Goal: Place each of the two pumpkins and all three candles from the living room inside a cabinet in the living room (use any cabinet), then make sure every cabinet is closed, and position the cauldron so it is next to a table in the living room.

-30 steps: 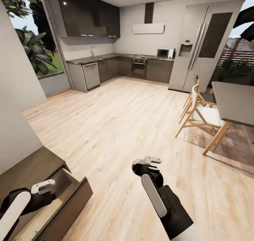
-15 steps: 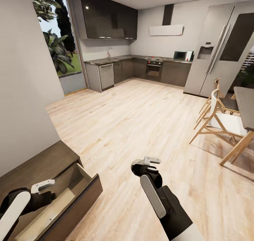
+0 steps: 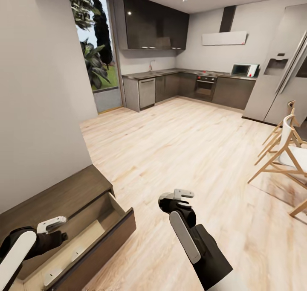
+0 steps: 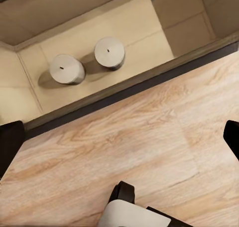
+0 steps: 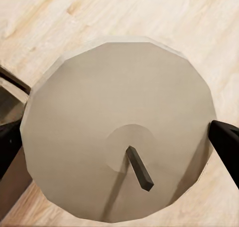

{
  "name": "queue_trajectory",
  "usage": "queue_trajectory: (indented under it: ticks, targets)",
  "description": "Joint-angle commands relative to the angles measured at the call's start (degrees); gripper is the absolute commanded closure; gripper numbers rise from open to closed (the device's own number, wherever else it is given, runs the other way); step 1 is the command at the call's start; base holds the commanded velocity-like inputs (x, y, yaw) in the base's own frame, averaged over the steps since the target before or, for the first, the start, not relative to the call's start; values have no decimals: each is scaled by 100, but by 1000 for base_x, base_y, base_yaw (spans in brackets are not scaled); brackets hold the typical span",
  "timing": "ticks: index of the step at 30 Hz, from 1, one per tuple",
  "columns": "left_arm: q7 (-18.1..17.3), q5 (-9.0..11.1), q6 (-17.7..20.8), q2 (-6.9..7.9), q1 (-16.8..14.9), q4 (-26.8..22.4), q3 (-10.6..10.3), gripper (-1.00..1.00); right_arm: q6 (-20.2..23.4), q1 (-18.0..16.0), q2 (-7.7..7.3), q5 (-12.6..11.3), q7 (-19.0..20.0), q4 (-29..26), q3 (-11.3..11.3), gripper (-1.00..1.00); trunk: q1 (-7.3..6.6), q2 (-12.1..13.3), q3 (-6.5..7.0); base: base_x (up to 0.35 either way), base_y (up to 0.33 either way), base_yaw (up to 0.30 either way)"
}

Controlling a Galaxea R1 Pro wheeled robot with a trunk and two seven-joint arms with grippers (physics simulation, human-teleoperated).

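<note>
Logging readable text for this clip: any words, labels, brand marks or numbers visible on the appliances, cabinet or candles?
None can be read.
Tall grey fridge: dispenser panel is plain, no lettering legible.
Small white microwave and dark built-in oven: too small and blurred to tell.
Two pale grey round candles in the open dark-brown wood drawer: no labels.
Large pale candle: unmarked.

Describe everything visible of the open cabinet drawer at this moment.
The drawer of the dark-brown wood cabinet stands pulled out over the pale plank floor. Its front is dark and handleless, its inside pale beige. Two short grey-white candles, each with a dark wick dot, stand upright and apart on its bottom, beside the left gripper.
</note>
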Motion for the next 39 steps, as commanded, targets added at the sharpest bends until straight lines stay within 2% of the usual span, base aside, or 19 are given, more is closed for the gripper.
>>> queue_trajectory:
  ticks: [1, 13, 20, 39]
  targets:
    - [58, 59, 14, 1, -5, -5, 0, -100, 9, -5, 0, -43, -57, -7, 6, 100, 0, -4, -2, 0, 0, 268]
    - [65, 59, 14, 1, -6, -5, 0, -100, 18, -5, 0, -40, -57, -7, 13, 100, 0, -4, 45, 0, -24, 268]
    - [67, 59, 14, 1, -2, -5, -7, -100, 14, -5, 0, -44, -61, -7, 145, 100, 0, -4, 72, 0, -85, 269]
    - [67, 59, 14, 1, -3, -5, -21, -100, 18, -5, 0, -39, -57, 80, 155, 100, 0, -4, 144, 15, -5, 269]
